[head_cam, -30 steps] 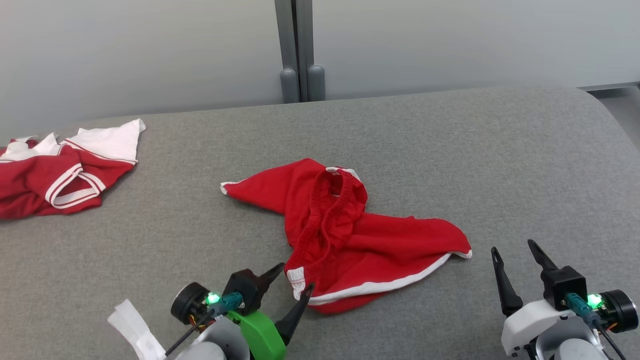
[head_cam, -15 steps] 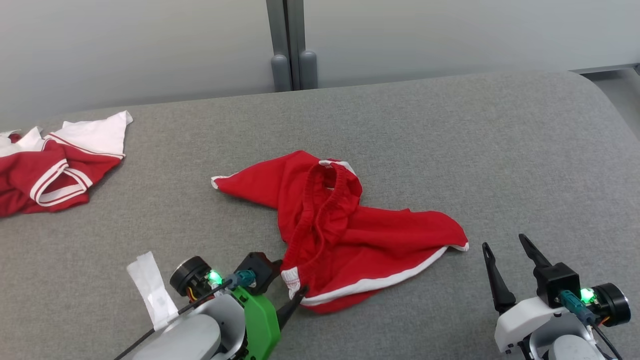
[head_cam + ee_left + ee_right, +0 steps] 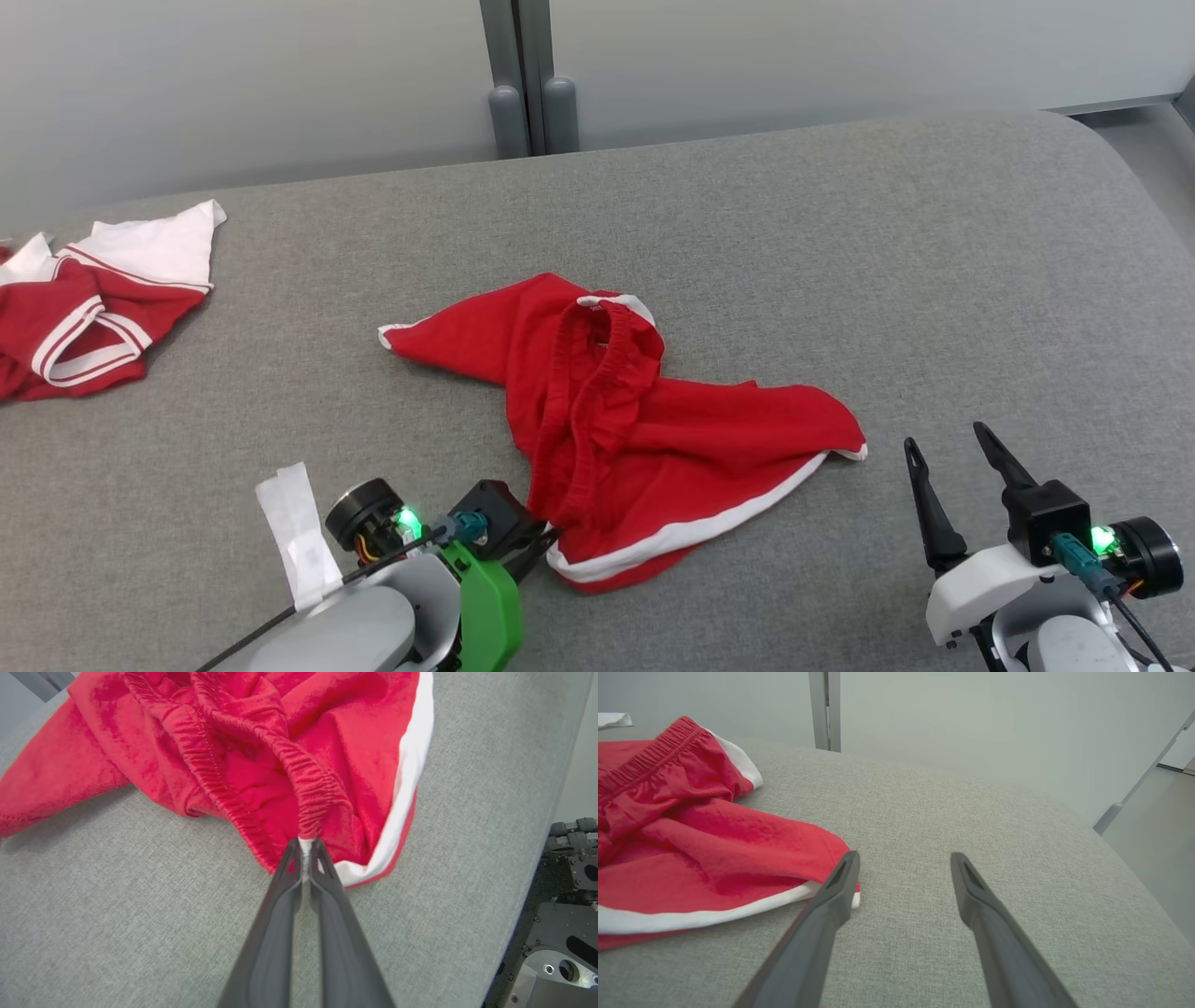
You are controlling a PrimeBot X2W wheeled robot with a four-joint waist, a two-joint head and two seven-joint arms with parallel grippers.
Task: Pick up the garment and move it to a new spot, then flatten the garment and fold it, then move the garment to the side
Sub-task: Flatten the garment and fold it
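The garment (image 3: 616, 420) is a pair of red shorts with white trim, lying crumpled in the middle of the grey padded table (image 3: 840, 261). My left gripper (image 3: 546, 539) is at its near left corner, shut on the end of the elastic waistband. In the left wrist view the two fingers press together on a white tag where the waistband (image 3: 308, 798) ends, at the left gripper (image 3: 305, 848). My right gripper (image 3: 943, 443) stands open just right of the garment's right corner. In the right wrist view that right gripper (image 3: 903, 858) has bare table between its fingers and the garment (image 3: 691, 858) at its left.
A second red and white garment (image 3: 84, 299) lies at the table's far left edge. A white strip of tape or label (image 3: 299, 532) hangs off my left arm. Grey posts (image 3: 523, 117) stand behind the table's far edge. The table's right side drops to the floor.
My left gripper has closed on the garment's waistband end. The head camera has shifted, so the scene sits higher and further left. The right gripper stays open.
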